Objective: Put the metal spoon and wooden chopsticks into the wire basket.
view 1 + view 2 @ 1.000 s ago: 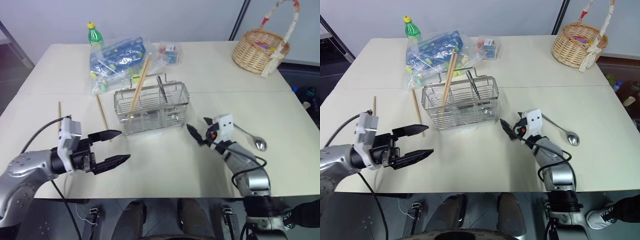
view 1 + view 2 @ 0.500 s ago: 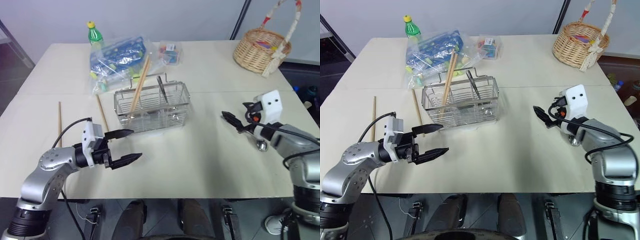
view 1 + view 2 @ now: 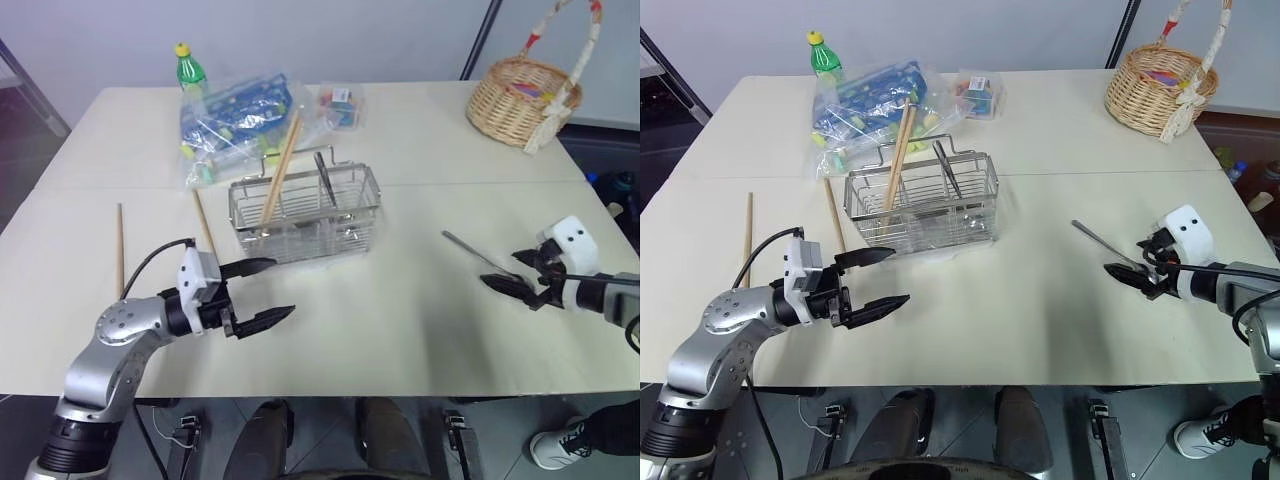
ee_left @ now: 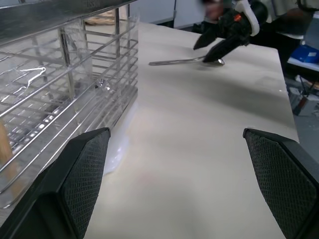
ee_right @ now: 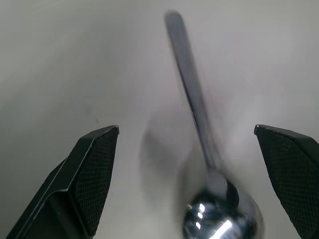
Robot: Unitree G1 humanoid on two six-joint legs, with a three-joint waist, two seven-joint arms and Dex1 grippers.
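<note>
right gripper (image 3: 1128, 276) is spread wide and empty, set over the spoon (image 3: 1100, 244) at the table's (image 3: 1040, 330) right side. from the right wrist view the bowl (image 5: 222, 219) is seen lying between the fingers, close in, with the handle running straight away from the gripper toward the wire basket (image 3: 922, 205). so the long axis is lined up with the gripper's pointing, not across it; a turned wrist or a pinch near the bowl is judged necessary. left gripper (image 3: 872, 281) is also wide and empty, just beside the basket's near face, well apart from the spoon; right arm is clearly nearer. two chopsticks (image 3: 896, 160) are already leaning in the basket, and two more (image 3: 833, 214) are left flat on the table to its left. head views give the layout, but the bowl is hidden behind the right gripper; the wrist view alone shows it.
</note>
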